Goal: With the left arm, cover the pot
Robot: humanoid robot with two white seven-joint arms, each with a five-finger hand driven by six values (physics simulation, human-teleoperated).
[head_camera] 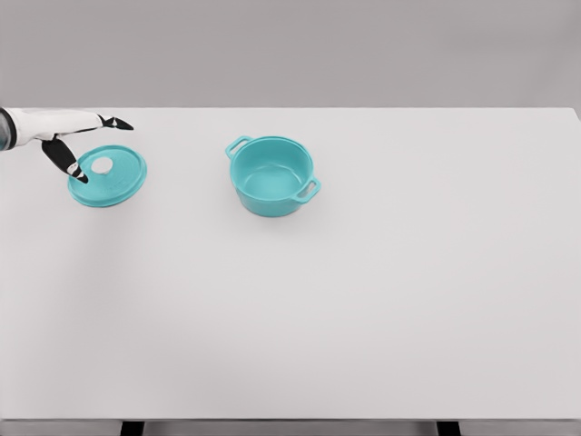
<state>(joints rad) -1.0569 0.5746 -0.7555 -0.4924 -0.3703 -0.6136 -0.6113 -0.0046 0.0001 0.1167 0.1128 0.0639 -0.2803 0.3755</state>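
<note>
At far left the left hand (80, 138), fingers spread and empty, hovers over the teal lid (108, 176) on the counter (363, 318). Reaching step; next, grip the knob (103, 165), carry right to the open pot (272, 175).

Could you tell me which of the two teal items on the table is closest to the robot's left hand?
The lid, flat with a white knob, lies right by the left hand. The pot stands apart, further right.
</note>
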